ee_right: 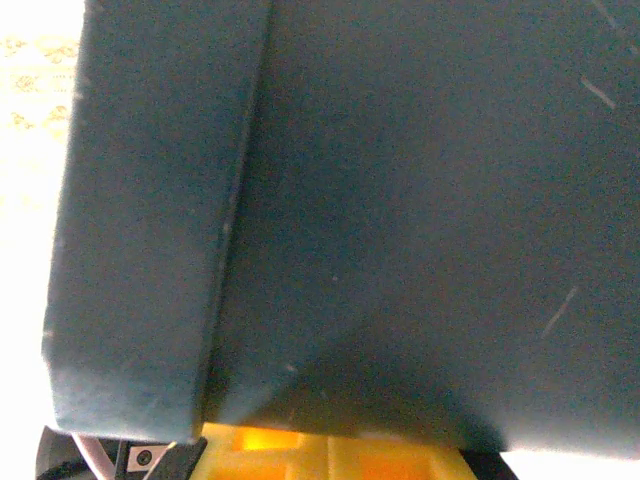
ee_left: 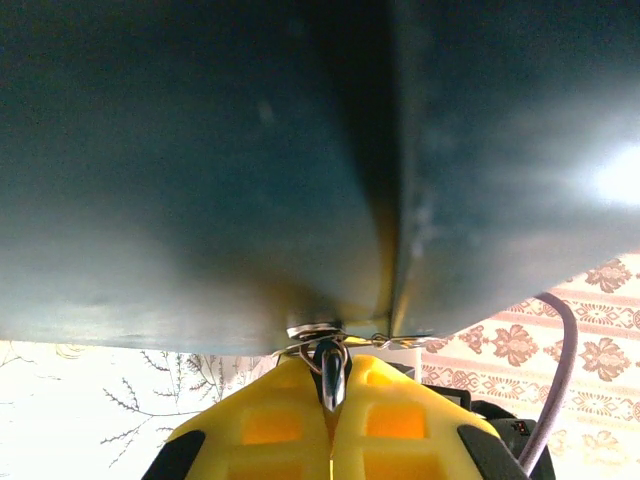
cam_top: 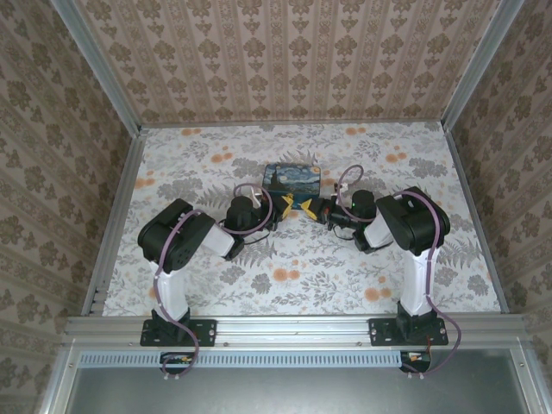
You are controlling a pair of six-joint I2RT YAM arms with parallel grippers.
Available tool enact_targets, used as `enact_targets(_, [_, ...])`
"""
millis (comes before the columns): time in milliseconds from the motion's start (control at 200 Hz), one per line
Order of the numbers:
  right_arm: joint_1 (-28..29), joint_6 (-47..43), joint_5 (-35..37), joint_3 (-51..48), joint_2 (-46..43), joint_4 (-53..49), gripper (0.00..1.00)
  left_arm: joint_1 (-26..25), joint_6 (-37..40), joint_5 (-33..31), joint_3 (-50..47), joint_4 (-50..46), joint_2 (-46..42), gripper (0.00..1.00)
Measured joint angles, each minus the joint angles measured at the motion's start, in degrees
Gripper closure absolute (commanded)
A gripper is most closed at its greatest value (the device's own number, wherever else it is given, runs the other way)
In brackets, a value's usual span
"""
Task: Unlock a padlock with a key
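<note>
The padlock [ee_left: 331,372], likely light and slippery, is pinched by its body at six o'clock in the left gripper [ee_left: 331,388]; the right gripper is nearly shut.

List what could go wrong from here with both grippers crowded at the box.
1. The left gripper pinches a silvery metal piece, likely the padlock, hard up against the box. A nudge could twist it loose.
2. The right gripper sits just as close to the box's dark side. From above the two grippers nearly meet, so they could collide.
</note>
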Motion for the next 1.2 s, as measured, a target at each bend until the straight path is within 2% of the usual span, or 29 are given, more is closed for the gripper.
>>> enact_targets(220, [-0.83, -1.99, -1.75, 1.60, -0.09, -2.78, 1.00, 0.00, -0.02, 0.04, 0.44, -0.17, 0.00, 1.00])
enact_targets(460, [-1.31, -10.56, -2.80, 3.72, -4.68, -16.79, 1.00, 0.00, -0.15, 1.62, 0.59, -1.29, 0.24, 1.00])
enact_targets(600, [-1.49, -11.98, -2.89, 4.35, -5.62, -20.00, 1.00, 0.02, -0.31, 1.79, 1.03, -1.31, 0.52, 1.00])
enact_targets(720, [-1.46, -10.12, -2.75, 4.22, -5.44, -19.15, 1.00, 0.00, -0.31, 1.79, 1.07, -1.22, 0.76, 1.00])
enact_targets(950, [-0.74, 0.00, -1.03, 1.11, -1.57, -6.25, 1.00, 0.00, -0.24, 2.01, 1.46, -1.84, 0.85, 1.00])
enact_targets(1200, [0.09, 6.16, 1.22, 0.31, -1.55, -2.95, 1.00, 0.00, -0.20, 2.12, 2.32, -1.86, 0.92, 1.00])
